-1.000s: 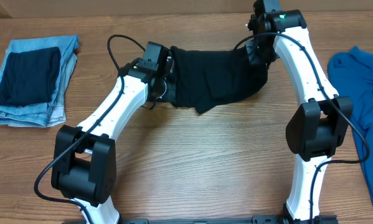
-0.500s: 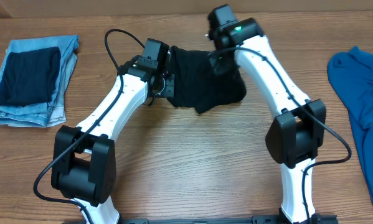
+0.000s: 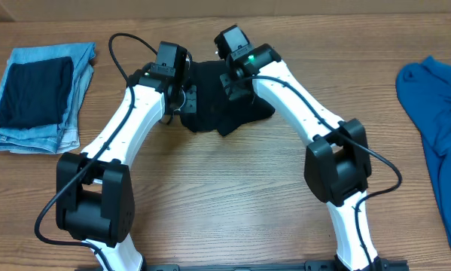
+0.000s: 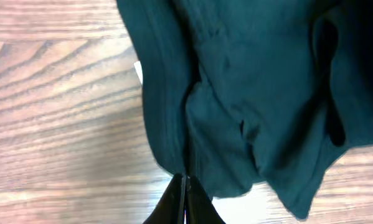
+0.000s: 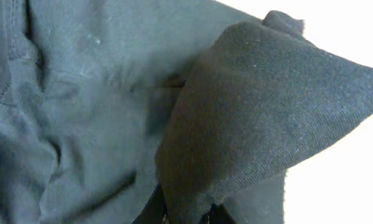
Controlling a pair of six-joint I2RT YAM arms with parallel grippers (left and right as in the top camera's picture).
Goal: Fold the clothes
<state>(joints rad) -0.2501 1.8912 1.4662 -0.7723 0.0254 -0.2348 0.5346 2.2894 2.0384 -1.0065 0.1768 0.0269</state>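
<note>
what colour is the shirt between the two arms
Plain black; the T-shirt shows best in the overhead view.

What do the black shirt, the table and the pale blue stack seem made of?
The shirt looks like a soft thin knit, probably cotton jersey, matte: fine knit texture, limp folds. The table: wood or wood-look laminate, smooth, with streaky grain. The stack: probably denim, faded blue with thick layered edges.

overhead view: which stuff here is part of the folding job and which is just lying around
In the job:
- black t-shirt
- left gripper, pinching its edge
- right gripper, closed on a fold of it

Lying about:
- folded jeans, far left
- dark folded cloth on top of them
- blue garment, right edge
</note>
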